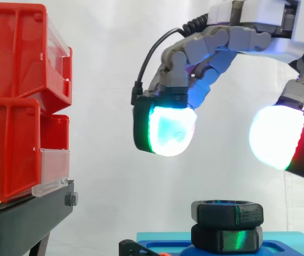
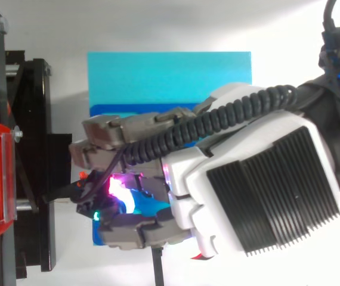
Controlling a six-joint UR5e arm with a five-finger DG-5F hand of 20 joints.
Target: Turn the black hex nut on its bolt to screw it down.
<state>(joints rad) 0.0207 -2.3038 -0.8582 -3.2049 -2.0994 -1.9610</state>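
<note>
Here, in the side view, the hand is hovering with its glowing pads spread wide, holding nothing. The black hex nut is sitting directly below, apart from them, over the blue base. From above, the hand is covering the lower part of the blue base.
</note>
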